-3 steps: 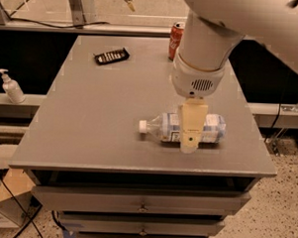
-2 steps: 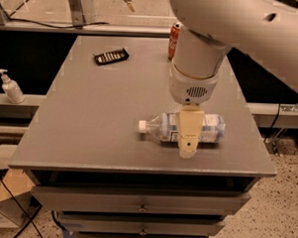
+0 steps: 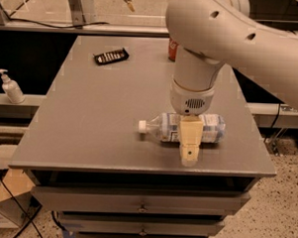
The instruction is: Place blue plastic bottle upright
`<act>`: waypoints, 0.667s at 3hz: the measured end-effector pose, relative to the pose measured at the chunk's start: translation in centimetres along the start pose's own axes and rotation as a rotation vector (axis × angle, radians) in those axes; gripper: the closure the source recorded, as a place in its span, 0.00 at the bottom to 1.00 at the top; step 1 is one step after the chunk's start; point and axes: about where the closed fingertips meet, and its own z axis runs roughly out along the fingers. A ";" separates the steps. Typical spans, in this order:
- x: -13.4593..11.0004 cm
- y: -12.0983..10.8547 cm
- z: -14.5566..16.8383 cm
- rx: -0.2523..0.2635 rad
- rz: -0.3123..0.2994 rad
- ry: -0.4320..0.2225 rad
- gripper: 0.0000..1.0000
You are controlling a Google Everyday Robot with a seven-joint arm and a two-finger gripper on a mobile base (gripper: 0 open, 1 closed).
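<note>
The blue plastic bottle (image 3: 161,127) lies on its side near the front right of the grey table (image 3: 90,113), white cap pointing left. It is clear plastic with a pale label. My gripper (image 3: 190,142) hangs straight down from the big white arm, right over the middle of the bottle. Its near side covers the bottle's label and its far side is hidden behind the bottle.
A red can (image 3: 172,48) stands at the table's back edge, partly hidden by my arm. A black flat object (image 3: 111,56) lies at the back left. A white pump dispenser (image 3: 11,87) stands on a ledge to the left. Drawers sit below the front edge.
My gripper has come lower over the bottle and the arm has swung further over the table. The bottle has not moved.
</note>
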 end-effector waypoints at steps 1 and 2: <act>0.4 -0.1 1.1 0.005 0.043 0.005 0.18; -0.2 0.0 0.8 0.029 0.051 0.009 0.41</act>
